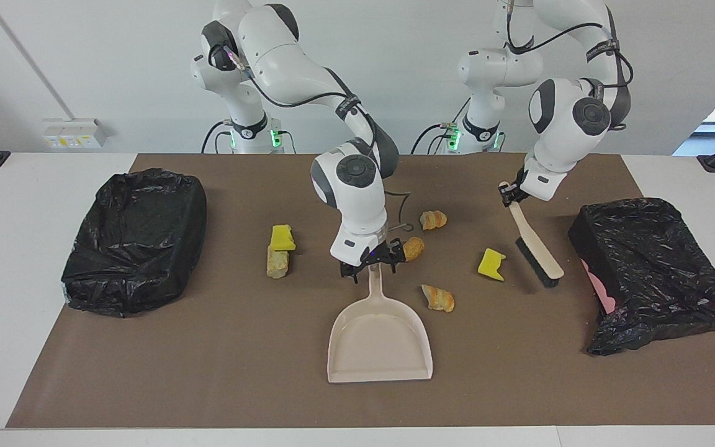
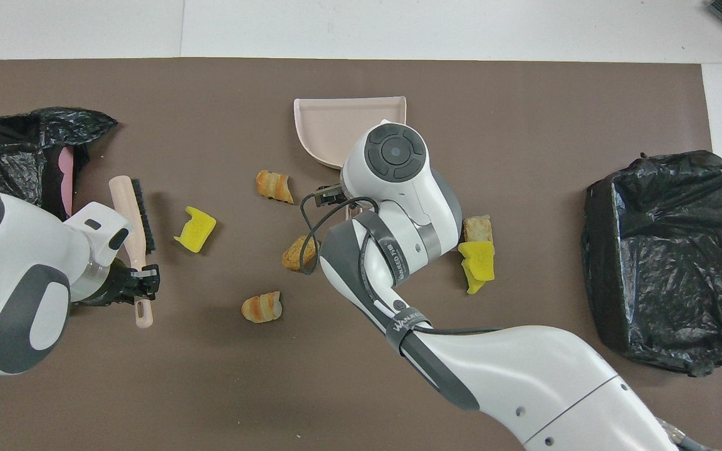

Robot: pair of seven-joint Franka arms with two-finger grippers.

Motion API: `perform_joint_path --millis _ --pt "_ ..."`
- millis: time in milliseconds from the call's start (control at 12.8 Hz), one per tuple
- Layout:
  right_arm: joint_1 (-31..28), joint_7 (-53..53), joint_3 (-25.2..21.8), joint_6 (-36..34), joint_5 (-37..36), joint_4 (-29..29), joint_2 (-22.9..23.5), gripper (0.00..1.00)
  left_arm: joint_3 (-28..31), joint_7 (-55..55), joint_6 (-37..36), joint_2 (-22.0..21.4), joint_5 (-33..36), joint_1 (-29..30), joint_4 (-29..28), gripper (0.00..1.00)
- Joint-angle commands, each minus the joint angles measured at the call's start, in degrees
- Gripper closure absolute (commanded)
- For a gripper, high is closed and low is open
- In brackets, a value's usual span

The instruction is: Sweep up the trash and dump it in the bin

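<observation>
The brush (image 1: pixel 534 242) is pinched at right of frame by the left hand (image 1: pixel 507 192), while the right hand (image 1: pixel 372 263) is spread over the dustpan (image 1: pixel 380 335) handle at centre.

You see a matt brown mat (image 1: pixel 208 372) over the smooth white surface (image 1: pixel 22 261). The dustpan (image 1: pixel 379 347) looks like smooth beige plastic with a slight sheen. The brush (image 1: pixel 534 245) has a matching plastic back and black bristles. Both bins (image 1: pixel 137 239) wear crinkled, glossy black plastic liners. The yellow sponge (image 1: pixel 491 264) looks porous and matt; the pastry (image 1: pixel 438 298) flaky, lightly glazed.
</observation>
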Motion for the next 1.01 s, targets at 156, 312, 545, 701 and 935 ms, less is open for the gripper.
perform_joint_path --millis 156,312,545,701,935 --pt "-1.2 1.2 0.4 -1.6 0.1 1.2 -0.2 0.15 -0.3 9.1 -0.1 -0.7 -0.1 -0.6 -2.6 1.00" --pt "-1.2 1.1 0.4 -0.5 0.6 0.9 -0.2 0.27 -0.3 11.2 -0.6 -0.5 -0.2 -2.3 -3.4 1.00" --pt "-0.5 1.4 0.4 -0.3 0.6 0.5 -0.2 0.28 -0.4 11.5 -1.1 -0.5 -0.2 -7.1 -4.0 1.00" --pt "-1.3 1.2 0.4 -0.3 0.5 0.5 -0.2 0.52 -0.5 10.6 -1.9 -0.6 -1.6 -9.0 -3.9 1.00" --pt "-0.9 1.5 0.4 -0.5 0.4 0.5 -0.2 1.00 -0.7 9.8 -2.5 -0.4 -5.4 -11.6 -3.3 1.00"
